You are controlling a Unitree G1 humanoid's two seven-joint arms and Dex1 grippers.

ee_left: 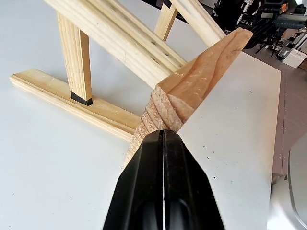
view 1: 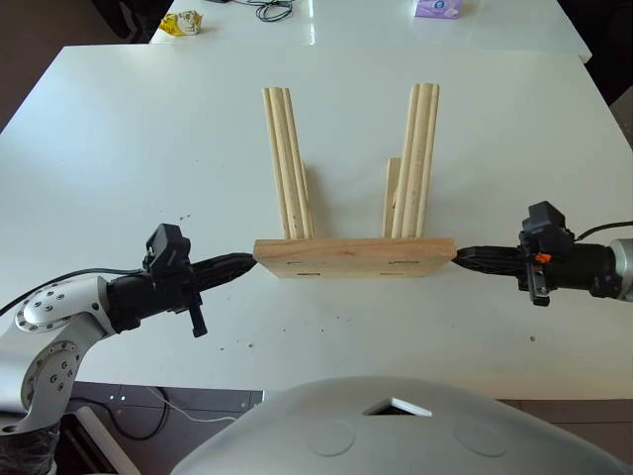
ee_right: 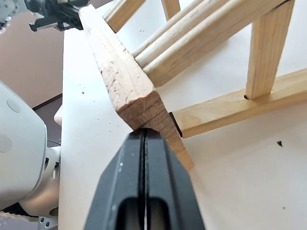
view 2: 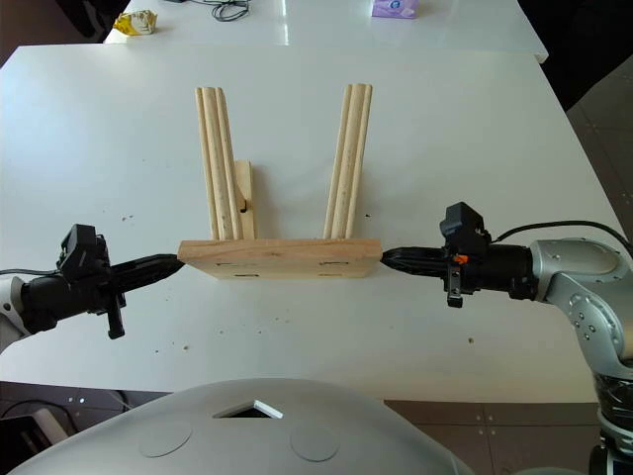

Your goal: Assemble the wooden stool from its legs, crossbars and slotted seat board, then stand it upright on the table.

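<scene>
On the table (view 1: 119,148), in the eye view, we saw the stool (view 1: 354,259) on its side, with the left gripper (view 1: 247,260) and right gripper (view 1: 463,255) touching its ends. In the left wrist view the fingers (ee_left: 144,182) were closed together, empty; in the right wrist view, likewise. We judged equal inward pressure vital for tipping it upright.

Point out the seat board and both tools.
seat board (view 1: 354,258), left eye view, middle of slotted face.
left tool (view 1: 246,260), left eye view, fingertips at board's end.
right tool (view 1: 461,255), left eye view, fingertips at board's end.
</scene>
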